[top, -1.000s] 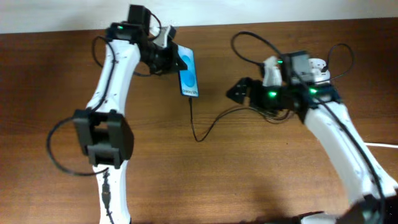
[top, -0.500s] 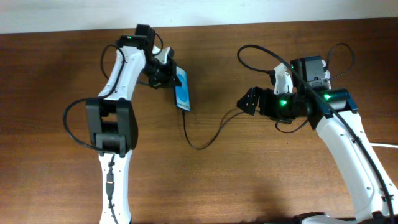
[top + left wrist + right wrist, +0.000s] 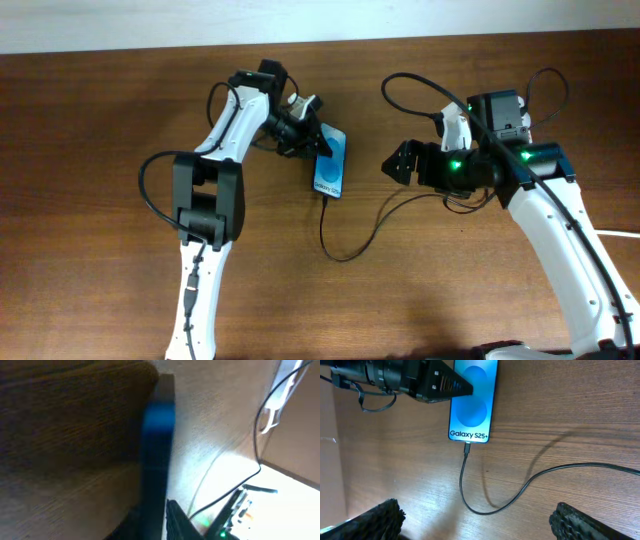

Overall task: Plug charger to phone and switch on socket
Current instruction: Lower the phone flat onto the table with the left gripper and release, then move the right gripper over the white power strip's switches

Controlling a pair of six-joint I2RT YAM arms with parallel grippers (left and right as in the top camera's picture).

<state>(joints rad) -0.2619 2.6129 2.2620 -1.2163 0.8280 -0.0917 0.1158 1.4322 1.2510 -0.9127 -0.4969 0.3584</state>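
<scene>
Overhead, the left gripper [image 3: 305, 135] is opening at the upper end of the phone [image 3: 331, 168], just left of frame centre. The charger [image 3: 345, 252] loops below the phone toward the right gripper [image 3: 393, 165], and the socket cannot be made out here. The left wrist view is blurred and shows the phone [image 3: 159, 425] edge-on between the jaws. In the right wrist view the connector [image 3: 466, 450] sits in the lower edge of the phone [image 3: 472, 405], and the right gripper's fingers [image 3: 380, 520] are spread wide, holding nothing. A tug or twist of the phone could, I judge, lever the connector out, and the slack loop could snag those open fingers.
</scene>
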